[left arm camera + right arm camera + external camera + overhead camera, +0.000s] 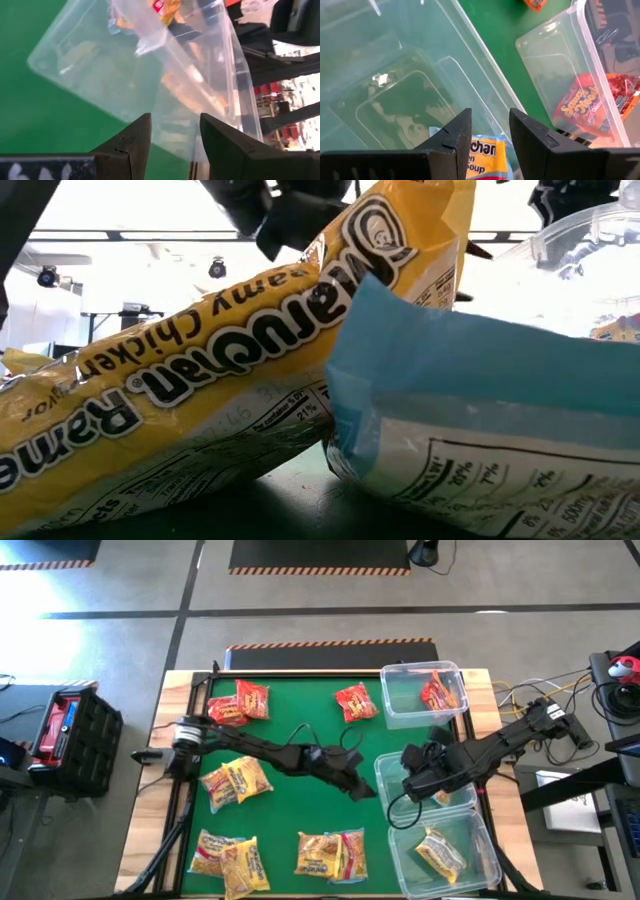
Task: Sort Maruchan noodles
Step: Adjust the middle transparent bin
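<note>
The yellow packet, seen upside down in the low view, reads "Maruchan", "Ramen" and "Chicken". The blue-and-white packet carries percentage figures. The packet under the right wrist reads "chan" and "Soup".

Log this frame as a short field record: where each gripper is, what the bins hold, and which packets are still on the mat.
left gripper: open, empty, at the left edge of the middle clear bin
right gripper: over the middle bin, jaws apart, a yellow packet seen between them; grip unclear
far bin: one red packet
near bin: one yellow packet
green mat: three red packets at the far side, yellow packets at the near side
</note>
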Robot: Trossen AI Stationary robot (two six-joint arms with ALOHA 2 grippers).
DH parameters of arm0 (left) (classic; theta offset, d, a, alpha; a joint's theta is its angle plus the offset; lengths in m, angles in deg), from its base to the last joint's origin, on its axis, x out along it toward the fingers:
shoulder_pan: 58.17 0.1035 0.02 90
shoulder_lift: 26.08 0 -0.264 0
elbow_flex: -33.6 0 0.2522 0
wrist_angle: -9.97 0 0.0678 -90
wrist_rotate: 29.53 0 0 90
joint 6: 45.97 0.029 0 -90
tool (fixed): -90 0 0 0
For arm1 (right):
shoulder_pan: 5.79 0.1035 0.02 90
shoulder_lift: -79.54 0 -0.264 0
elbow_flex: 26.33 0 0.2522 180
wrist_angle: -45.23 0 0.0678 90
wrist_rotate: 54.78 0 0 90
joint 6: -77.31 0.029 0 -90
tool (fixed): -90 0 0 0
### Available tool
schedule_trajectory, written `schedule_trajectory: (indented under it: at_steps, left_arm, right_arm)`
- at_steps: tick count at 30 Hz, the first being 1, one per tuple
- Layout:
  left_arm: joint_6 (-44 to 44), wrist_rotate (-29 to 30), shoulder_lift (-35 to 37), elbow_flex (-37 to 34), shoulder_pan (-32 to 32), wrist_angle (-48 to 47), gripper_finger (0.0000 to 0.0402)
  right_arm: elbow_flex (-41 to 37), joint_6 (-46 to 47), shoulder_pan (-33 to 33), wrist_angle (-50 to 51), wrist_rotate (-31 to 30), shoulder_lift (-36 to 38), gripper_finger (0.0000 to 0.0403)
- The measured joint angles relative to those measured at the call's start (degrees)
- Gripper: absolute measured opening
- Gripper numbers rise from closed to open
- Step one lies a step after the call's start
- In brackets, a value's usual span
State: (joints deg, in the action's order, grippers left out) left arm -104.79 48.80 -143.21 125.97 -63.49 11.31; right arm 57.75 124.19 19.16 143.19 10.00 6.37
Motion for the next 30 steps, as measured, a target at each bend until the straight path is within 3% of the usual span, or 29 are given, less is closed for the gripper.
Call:
schedule_trajectory:
  at_steps: [6, 11, 24, 30]
  left_arm:
    - [-0.2, 0.8, -2.1, 2.2, 0.8, 0.1, 0.0152]
    - [-0.2, 5.1, -2.1, 2.4, 3.0, -0.1, 0.0152]
    - [0.1, 3.4, -1.9, 2.3, 6.8, -0.4, 0.0152]
    - [4.6, 1.9, 2.0, 2.3, 8.0, -5.2, 0.0152]
  right_arm:
    - [-1.3, 0.0, 0.0, 0.0, 0.2, 0.0, 0.0121]
    - [-2.0, -0.3, 0.0, 0.0, 0.2, 0.3, 0.0121]
    - [-3.4, -0.2, 0.0, 0.0, -0.3, 0.8, 0.0121]
    - [-2.0, 1.3, 0.0, -0.1, -0.3, 0.8, 0.0121]
